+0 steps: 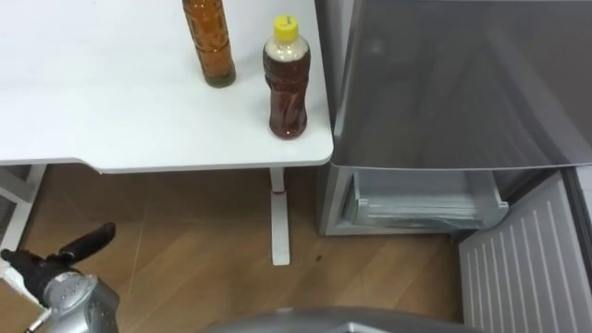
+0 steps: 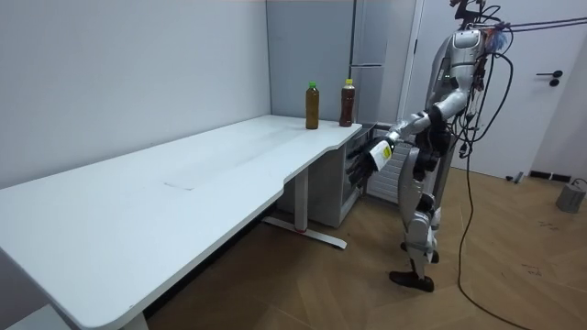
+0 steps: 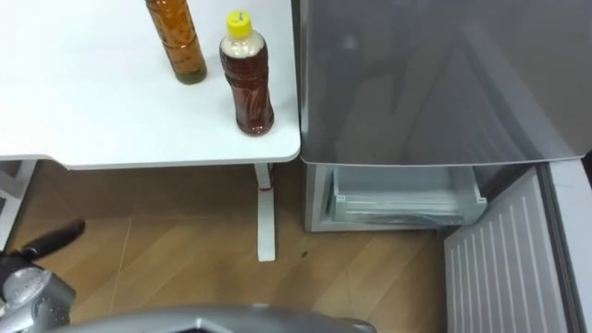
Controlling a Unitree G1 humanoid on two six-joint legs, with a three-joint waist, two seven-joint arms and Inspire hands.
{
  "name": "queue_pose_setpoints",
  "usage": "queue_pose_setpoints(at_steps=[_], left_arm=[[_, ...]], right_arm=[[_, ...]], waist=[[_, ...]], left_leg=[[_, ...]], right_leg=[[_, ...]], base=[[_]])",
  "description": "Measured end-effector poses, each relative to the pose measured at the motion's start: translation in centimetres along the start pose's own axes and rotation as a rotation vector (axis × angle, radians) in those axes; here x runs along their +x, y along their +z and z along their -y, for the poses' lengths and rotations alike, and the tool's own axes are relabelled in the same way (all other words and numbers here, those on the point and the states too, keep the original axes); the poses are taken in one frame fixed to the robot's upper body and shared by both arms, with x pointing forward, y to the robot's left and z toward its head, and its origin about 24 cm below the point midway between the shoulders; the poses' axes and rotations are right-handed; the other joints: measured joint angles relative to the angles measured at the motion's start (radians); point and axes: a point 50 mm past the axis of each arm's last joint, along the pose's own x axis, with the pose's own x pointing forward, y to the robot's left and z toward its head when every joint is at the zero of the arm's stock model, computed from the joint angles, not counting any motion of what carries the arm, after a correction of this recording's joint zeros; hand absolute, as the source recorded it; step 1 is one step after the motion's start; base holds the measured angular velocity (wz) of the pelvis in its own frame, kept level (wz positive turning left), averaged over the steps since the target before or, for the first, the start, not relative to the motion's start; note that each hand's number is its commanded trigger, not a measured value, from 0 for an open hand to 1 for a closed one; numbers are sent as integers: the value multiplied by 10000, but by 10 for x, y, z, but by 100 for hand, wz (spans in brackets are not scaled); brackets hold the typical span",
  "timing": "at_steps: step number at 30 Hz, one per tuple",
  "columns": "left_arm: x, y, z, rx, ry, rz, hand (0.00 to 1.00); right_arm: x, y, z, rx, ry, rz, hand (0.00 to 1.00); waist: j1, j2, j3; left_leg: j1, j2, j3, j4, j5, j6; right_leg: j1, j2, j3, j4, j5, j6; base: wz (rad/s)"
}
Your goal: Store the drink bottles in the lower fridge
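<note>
Two drink bottles stand near the right end of the white table point(image 1: 111, 129). One is an amber bottle point(image 1: 208, 42) with a green cap point(image 2: 312, 86). To its right stands a dark red tea bottle point(image 1: 286, 81) with a yellow cap, close to the table's corner. Beside the table is the grey fridge point(image 1: 453, 74), whose lower compartment point(image 1: 421, 199) is open and shows a pale drawer. My left hand point(image 1: 81, 248) hangs low at the lower left, below the table edge. Its dark fingers are relaxed and hold nothing. In the room view I stand in front of the fridge with that left hand point(image 2: 378, 154) reaching forward.
The open lower fridge door point(image 1: 523, 268), ribbed inside, swings out at the lower right. A white table leg point(image 1: 278, 217) stands on the wood floor to the left of the fridge. A closed white door point(image 2: 541, 82) is behind me.
</note>
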Motion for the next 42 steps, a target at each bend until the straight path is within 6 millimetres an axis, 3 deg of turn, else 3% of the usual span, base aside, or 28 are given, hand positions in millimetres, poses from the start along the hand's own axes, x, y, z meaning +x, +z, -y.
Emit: queue_pose_setpoints(at_steps=[6, 9, 16, 22, 33, 37, 42], left_arm=[[-12, 56, 10, -767, -72, 2506, 0], [-22, 82, 14, -222, -243, 4229, 0], [-48, 121, 24, 377, -778, 6923, 0], [-75, 147, 34, -274, -1995, 8243, 0], [-110, 176, 46, -697, -4312, 9841, 0], [-123, 181, 53, -502, -5495, 10317, 0], [-137, 187, 54, -500, -6366, 10828, 0]], right_arm=[[0, -7, 0, 211, 33, -135, 0], [0, -8, -1, -138, 128, -206, 0], [0, -16, -3, -103, 370, -447, 0], [0, -17, -5, 205, 472, -517, 0], [0, -15, -4, 39, 444, -310, 0], [0, -14, -5, -61, 485, -300, 0], [0, -17, -6, -41, 733, -557, 0]], waist=[[18, -60, -30], [-50, -70, -20], [-169, 8, 18], [-321, 44, 56], [-515, 48, 112], [-596, 94, 91], [-652, 173, 125]], left_leg=[[32, -6, -51, 40, 0, 0], [13, -10, -143, 87, 0, 0], [-129, -44, -438, 112, -11, 13], [-125, -44, -533, 153, -9, 12], [-270, -68, -549, 195, -8, 12], [-293, -76, -545, 177, -7, 12], [-311, -76, -517, 161, -7, 12]], right_leg=[[58, 8, 33, -12, 0, 1], [73, 7, 27, -9, 4, -2], [8, 33, 33, -47, 3, -3], [18, 52, 39, -44, 16, -23], [-25, 53, 31, -181, 16, -23], [-77, 51, 59, -185, 16, -22], [-141, 48, 151, -168, 17, -21]], base=[[-1], [0], [4], [1], [1], [0], [-5]])
